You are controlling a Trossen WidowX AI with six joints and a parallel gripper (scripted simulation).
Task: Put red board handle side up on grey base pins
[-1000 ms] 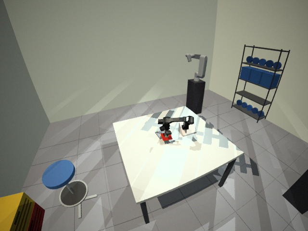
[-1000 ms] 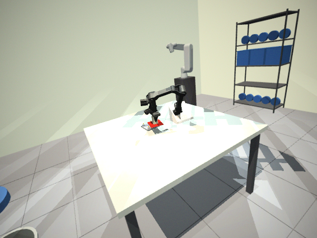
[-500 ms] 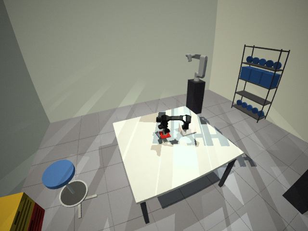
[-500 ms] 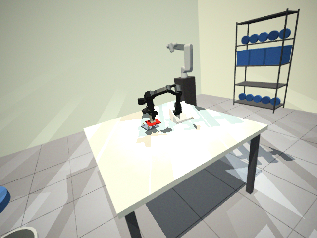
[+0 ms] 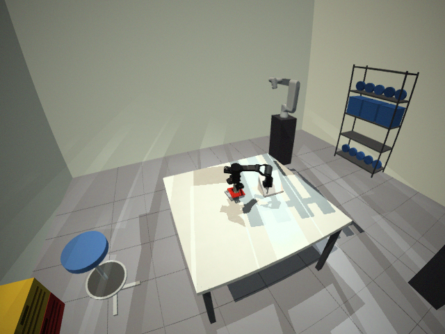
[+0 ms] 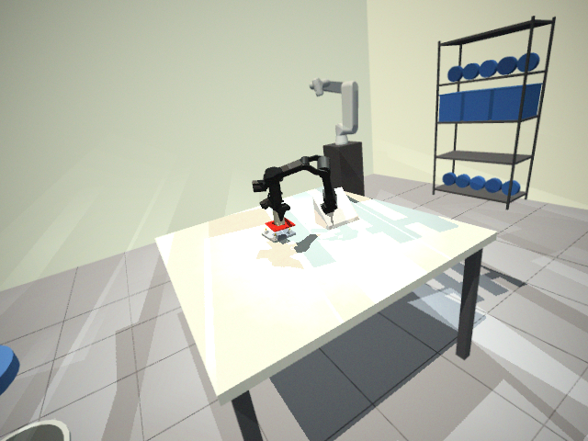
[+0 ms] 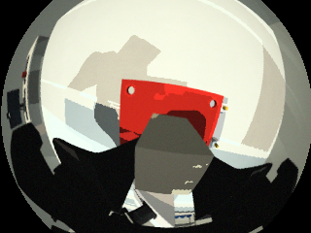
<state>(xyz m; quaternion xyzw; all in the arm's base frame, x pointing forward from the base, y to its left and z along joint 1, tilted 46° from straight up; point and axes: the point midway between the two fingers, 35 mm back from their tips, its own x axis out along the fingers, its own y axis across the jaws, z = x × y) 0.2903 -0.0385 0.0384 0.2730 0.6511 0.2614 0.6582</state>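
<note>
Evidently, the arm (image 5: 247, 168) (image 6: 297, 165) arches over, its downturned fingers (image 5: 236, 188) (image 6: 278, 220) pinching the red board's handle above the grey base (image 5: 228, 195) (image 6: 272, 235) (image 7: 219, 127).

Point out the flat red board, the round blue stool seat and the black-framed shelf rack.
Flat red board (image 5: 240, 194) (image 6: 287, 223) (image 7: 146, 104): top, exterior, wrist; upper face.
Round blue stool seat (image 5: 85, 250) (image 6: 5, 367): top, exterior; upper surface.
Black-framed shelf rack (image 5: 366, 140) (image 6: 484, 157): top, exterior; lower-middle shelf board.

Red board (image 5: 236, 193) (image 6: 287, 223) (image 7: 160, 92) above grey base (image 5: 227, 196) (image 6: 274, 237) (image 7: 220, 127)
</note>
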